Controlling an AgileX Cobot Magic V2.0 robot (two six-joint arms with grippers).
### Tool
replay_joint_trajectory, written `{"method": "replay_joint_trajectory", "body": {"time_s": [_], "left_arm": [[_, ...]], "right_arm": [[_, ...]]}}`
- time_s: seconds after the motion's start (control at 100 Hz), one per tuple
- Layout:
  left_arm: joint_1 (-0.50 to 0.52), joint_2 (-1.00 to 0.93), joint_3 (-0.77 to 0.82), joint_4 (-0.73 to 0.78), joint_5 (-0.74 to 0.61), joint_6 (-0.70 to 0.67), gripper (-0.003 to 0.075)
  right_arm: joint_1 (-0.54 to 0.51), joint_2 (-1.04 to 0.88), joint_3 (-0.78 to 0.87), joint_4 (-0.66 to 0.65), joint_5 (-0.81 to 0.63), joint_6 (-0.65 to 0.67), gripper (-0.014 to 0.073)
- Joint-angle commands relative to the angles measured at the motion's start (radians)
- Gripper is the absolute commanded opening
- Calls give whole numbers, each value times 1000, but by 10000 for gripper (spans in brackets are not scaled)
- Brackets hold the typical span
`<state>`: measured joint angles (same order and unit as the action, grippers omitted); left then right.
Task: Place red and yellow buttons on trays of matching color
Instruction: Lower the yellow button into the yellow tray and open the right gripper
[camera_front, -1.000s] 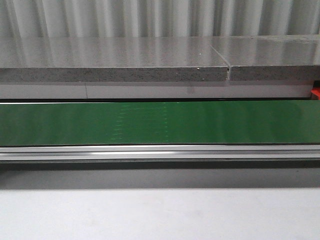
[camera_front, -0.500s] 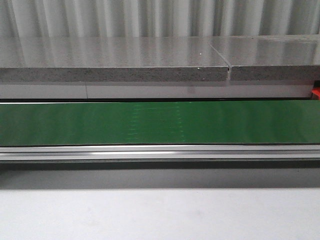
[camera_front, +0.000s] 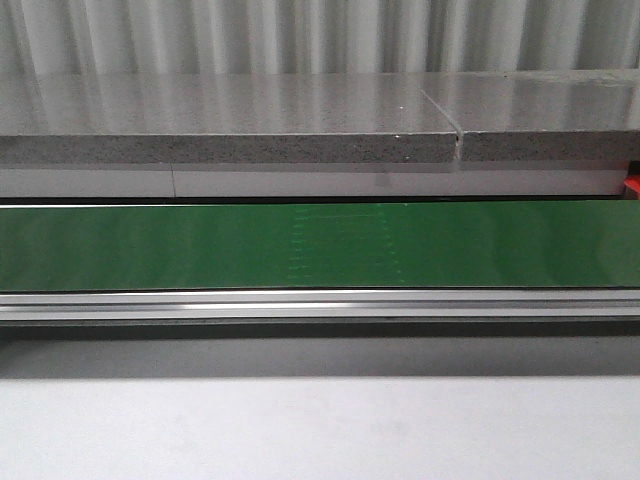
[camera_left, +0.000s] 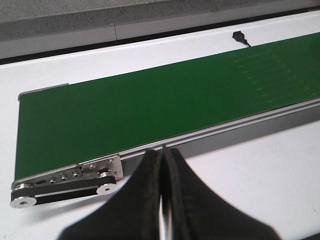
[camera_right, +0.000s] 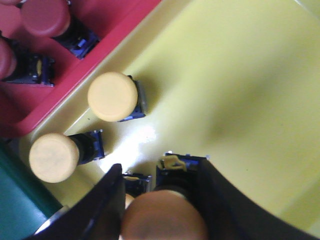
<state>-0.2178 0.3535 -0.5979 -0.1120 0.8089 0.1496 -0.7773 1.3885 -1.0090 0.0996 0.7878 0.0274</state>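
Right pincer (camera_right: 162, 200) clenched on a yellow button (camera_right: 165, 220), held over the yellow tray (camera_right: 240, 85). Three more yellow buttons (camera_right: 112, 96) (camera_right: 53, 157) lie in that tray near its wall beside the red tray (camera_right: 120, 20), which holds red buttons (camera_right: 45, 17). Left pincer (camera_left: 161, 170) clenched on nothing, fingers pressed together, above the white bench (camera_left: 260, 165) just beside the green conveyor belt's (camera_left: 150, 105) near rail. Front view: belt bare.

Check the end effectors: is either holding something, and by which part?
Right end effector grips a yellow button by the sides of its cap, over the yellow tray. Left end effector is shut, holding nothing.
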Motion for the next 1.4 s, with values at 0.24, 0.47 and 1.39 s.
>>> {"method": "replay_joint_trajectory", "body": {"time_s": [0.24, 0.47, 1.39], "left_arm": [[-8, 8, -25, -19, -66, -3, -21], [-8, 8, -25, -19, -66, -3, -21], [-8, 8, -25, -19, -66, -3, -21]], "right_arm": [[-7, 58, 84, 18, -227, 48, 193], [-7, 125, 86, 53, -269, 57, 226], [97, -125, 83, 21, -171, 57, 486]]}}
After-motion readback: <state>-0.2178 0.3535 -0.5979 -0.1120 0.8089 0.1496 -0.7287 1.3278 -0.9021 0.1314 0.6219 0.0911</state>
